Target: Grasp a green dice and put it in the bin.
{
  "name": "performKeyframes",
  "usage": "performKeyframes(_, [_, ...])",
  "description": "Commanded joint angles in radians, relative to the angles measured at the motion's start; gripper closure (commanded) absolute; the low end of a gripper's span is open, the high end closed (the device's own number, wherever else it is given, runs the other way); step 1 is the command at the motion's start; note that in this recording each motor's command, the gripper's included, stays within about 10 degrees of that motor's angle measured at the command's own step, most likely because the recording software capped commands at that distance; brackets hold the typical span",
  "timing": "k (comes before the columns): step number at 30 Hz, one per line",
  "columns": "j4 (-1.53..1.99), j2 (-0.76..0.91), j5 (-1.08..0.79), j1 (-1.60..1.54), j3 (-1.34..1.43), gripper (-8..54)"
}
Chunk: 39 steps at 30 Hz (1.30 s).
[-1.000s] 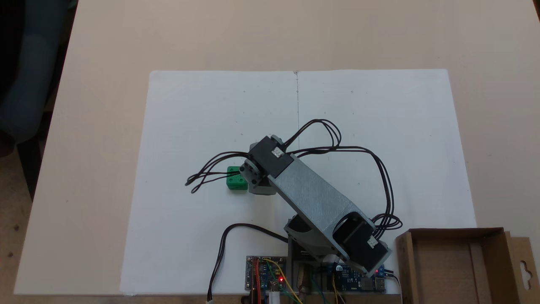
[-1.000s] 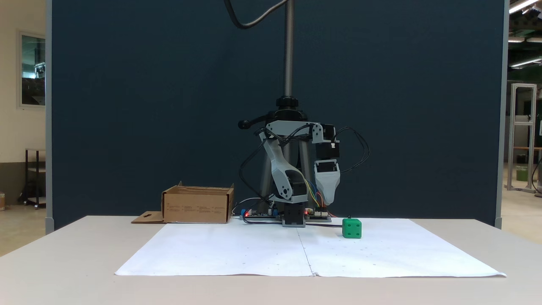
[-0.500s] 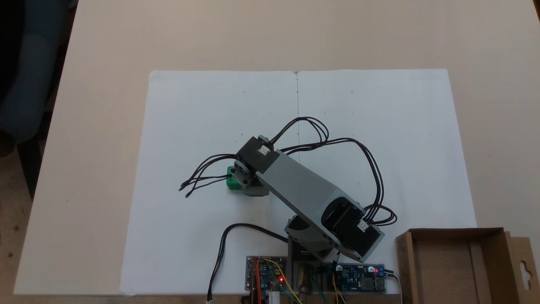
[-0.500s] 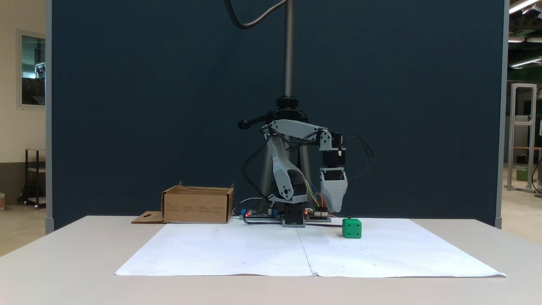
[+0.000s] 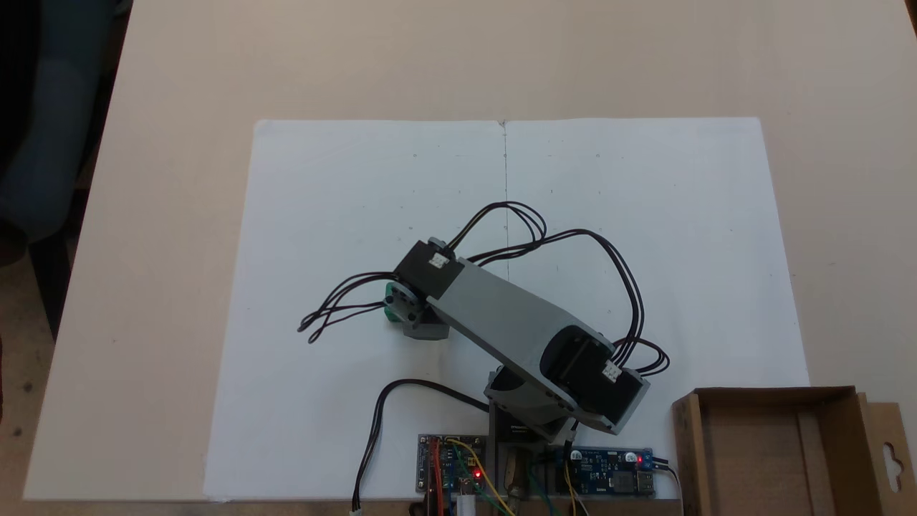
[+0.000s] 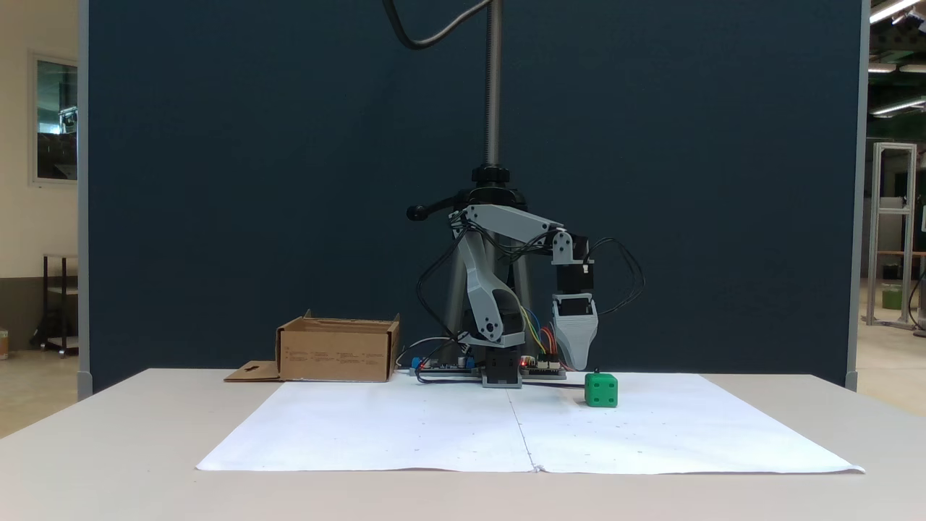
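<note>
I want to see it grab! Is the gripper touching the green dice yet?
Cannot tell. In a fixed view the gripper tip ends just above the green dice, but no gap or contact shows plainly.

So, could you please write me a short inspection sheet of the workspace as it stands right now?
Surface: beige table with white paper sheets under the arm.
Job's things: green dice sits on the paper; bin, a cardboard box, stands apart at the table's edge with nothing seen inside from above.
Clutter: circuit boards with lit red LEDs by the arm's base.
Grippers: gripper points down, just above and beside the dice; open or shut cannot be told.
Cables: black cables loop off the arm, and one bundle hangs over the dice.
Surroundings: dark blue partition behind the table.
</note>
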Motion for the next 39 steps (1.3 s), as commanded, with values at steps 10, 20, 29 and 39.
performKeyframes(10, [-0.078,-0.092,0.087,-0.031,-0.021,2.4])
performKeyframes(20, [-0.149,-0.101,0.137,-0.043,-0.023,3.3])
performKeyframes(29, [-0.224,-0.167,0.15,-0.064,-0.023,3.3])
performKeyframes(39, [-0.253,-0.21,0.15,-0.064,-0.023,3.4])
